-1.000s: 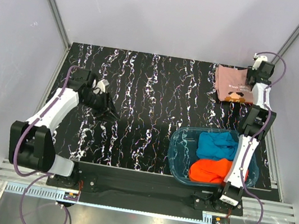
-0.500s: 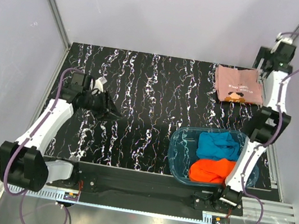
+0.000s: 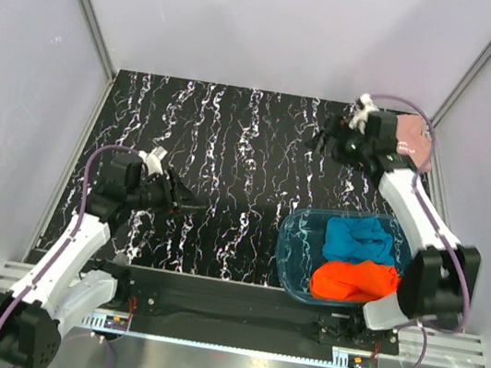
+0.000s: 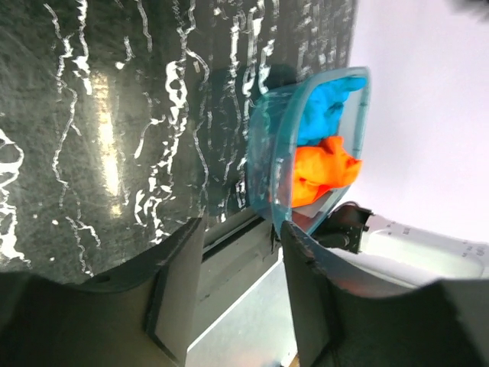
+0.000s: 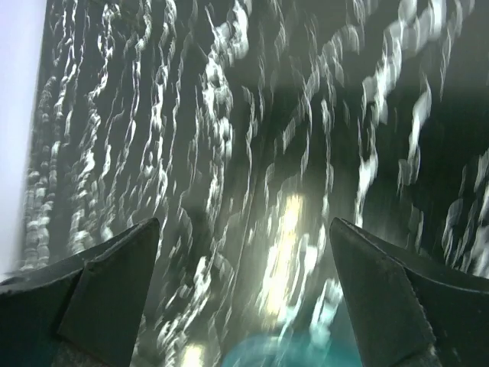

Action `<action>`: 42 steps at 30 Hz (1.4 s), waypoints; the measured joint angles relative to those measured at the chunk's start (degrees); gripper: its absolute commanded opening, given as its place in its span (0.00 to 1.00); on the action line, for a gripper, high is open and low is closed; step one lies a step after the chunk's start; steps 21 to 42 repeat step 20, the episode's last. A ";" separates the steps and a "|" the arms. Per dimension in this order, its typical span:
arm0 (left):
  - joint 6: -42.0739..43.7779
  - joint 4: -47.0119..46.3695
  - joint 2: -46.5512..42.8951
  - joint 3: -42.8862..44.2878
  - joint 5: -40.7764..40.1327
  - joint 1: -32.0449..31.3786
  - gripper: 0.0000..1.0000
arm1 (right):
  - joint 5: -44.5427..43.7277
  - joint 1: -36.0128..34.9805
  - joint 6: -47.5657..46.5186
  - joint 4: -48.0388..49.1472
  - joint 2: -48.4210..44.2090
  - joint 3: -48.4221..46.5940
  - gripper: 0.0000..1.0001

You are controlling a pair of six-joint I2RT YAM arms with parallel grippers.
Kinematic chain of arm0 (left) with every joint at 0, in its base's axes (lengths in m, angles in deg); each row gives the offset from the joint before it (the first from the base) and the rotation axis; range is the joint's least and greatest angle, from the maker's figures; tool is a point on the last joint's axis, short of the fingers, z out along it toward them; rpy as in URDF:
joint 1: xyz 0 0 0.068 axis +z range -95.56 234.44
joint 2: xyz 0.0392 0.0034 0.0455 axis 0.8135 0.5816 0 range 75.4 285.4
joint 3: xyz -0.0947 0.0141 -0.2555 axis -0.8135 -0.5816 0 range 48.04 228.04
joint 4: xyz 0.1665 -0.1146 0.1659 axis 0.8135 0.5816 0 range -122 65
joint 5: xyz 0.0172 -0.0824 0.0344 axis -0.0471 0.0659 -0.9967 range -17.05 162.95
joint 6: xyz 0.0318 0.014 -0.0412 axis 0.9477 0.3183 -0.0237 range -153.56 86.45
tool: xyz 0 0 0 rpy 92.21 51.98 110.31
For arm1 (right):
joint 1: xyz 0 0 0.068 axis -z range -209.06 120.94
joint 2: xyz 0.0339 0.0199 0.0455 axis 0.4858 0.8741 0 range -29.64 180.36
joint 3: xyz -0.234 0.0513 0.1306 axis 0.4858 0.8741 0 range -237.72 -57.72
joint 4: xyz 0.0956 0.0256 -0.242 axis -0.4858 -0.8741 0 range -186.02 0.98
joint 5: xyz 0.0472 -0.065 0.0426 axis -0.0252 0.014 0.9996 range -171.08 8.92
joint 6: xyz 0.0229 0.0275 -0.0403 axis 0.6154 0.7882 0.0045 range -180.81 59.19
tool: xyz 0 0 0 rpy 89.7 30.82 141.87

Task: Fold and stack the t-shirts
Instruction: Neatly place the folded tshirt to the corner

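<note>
A: Tees, where?
B: 1st, pink t-shirt point(image 3: 416, 136): far right corner of table point(image 3: 233, 145), half hidden by right arm. Prob. parked there as stack base. Blue t-shirt point(image 3: 357, 237) & orange-red t-shirt point(image 3: 353, 281): bunched in tub point(image 3: 285, 246), near right, touching, blue on far side. Likely waiting for folding.
A: Count?
B: 3 tees, 1 per colour. 1 tub. 2 grippers.
A: Fingers?
B: Right gripper point(image 5: 244, 225): spread wide, empty, over bare table just left of pink. Left gripper point(image 4: 241, 229): partly apart, nothing between, left side, pointed twd tub, well apart from it. Prob. next: grab from tub.
</note>
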 measured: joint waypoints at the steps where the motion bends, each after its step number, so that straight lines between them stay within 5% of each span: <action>1: -0.70 -0.63 -2.38 -1.16 -0.09 -0.02 0.54 | 0.46 0.68 2.29 0.72 -3.76 4.79 1.00; 5: -2.54 -2.25 -9.53 -3.08 -0.83 -0.07 0.55 | -2.54 2.86 7.06 -1.42 -21.24 17.16 1.00; 9: -3.54 -3.63 -13.16 -3.72 -1.31 -0.07 0.57 | -8.72 2.75 8.61 -6.93 -36.98 19.56 1.00; 20: -8.07 -4.22 -25.14 -11.61 -1.73 -0.07 0.65 | -14.16 2.75 19.21 -22.77 -57.37 31.80 1.00; 42: -8.07 -4.22 -25.14 -11.61 -1.73 -0.07 0.65 | -14.16 2.75 19.21 -22.77 -57.37 31.80 1.00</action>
